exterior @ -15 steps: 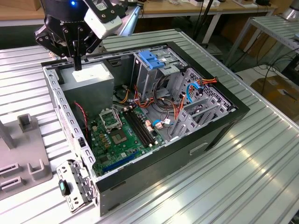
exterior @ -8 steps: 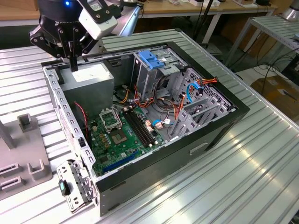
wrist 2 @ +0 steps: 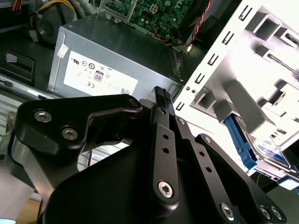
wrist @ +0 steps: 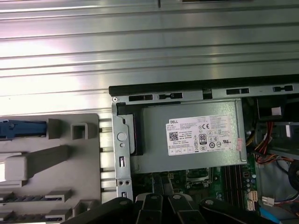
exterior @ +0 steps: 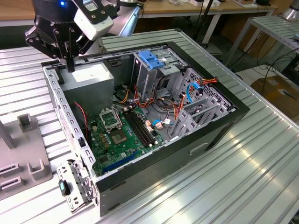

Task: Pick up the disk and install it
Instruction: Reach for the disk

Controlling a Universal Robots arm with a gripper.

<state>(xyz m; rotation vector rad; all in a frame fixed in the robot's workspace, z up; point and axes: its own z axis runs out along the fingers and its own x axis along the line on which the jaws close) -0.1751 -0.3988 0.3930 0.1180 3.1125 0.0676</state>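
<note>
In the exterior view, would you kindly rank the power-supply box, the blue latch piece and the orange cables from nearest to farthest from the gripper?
1. the power-supply box, just below the gripper, in the case's corner.
2. the blue latch piece, atop the drive cage, mid-case.
3. the orange cables, at the case's end on the exterior view's right.

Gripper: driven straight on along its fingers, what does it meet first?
Probably the grey power-supply box, near its edge by the case wall, straight below the gripper. Depth is unclear; it could clip that wall instead.
</note>
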